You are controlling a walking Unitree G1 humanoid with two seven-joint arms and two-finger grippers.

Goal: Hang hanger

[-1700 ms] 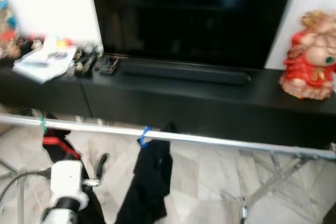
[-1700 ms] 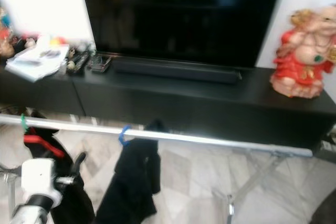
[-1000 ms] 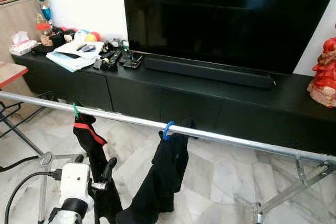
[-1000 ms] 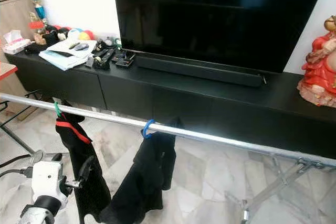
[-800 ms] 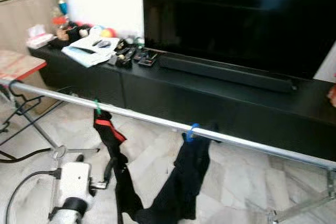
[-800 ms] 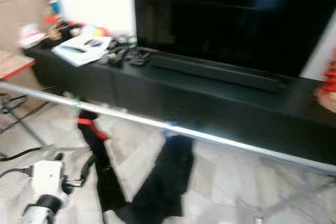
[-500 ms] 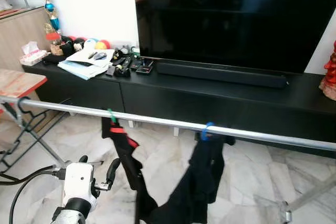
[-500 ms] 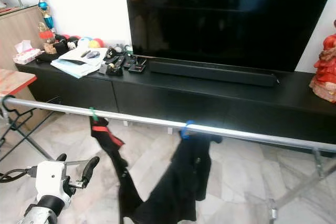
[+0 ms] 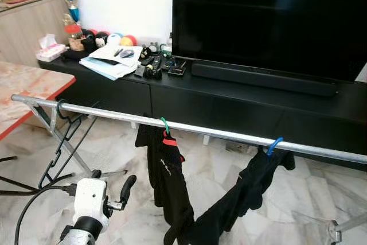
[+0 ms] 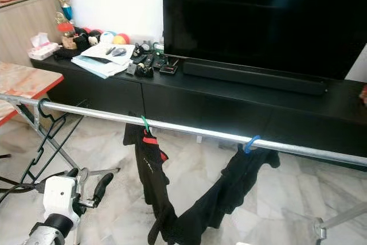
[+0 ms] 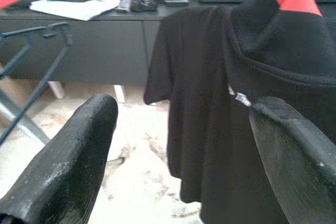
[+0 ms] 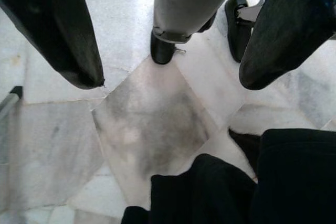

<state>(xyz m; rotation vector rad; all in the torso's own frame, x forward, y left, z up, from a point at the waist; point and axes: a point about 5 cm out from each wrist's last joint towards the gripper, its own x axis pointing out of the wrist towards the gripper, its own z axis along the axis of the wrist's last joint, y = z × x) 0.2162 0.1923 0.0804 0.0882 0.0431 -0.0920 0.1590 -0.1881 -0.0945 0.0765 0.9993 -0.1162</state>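
Hanger position relative to left gripper

The left gripper (image 9: 108,190) is held open and empty. The green hanger (image 9: 166,125) is hooked on the rail (image 9: 229,134) at 1 o'clock; the right gripper (image 12: 168,51), fingers apart, is pointed floorward.

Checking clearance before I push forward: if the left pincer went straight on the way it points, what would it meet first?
Most likely the black shirt on the green hanger; the left pincer is open and empty, with bare floor between. Depth is hard to judge.
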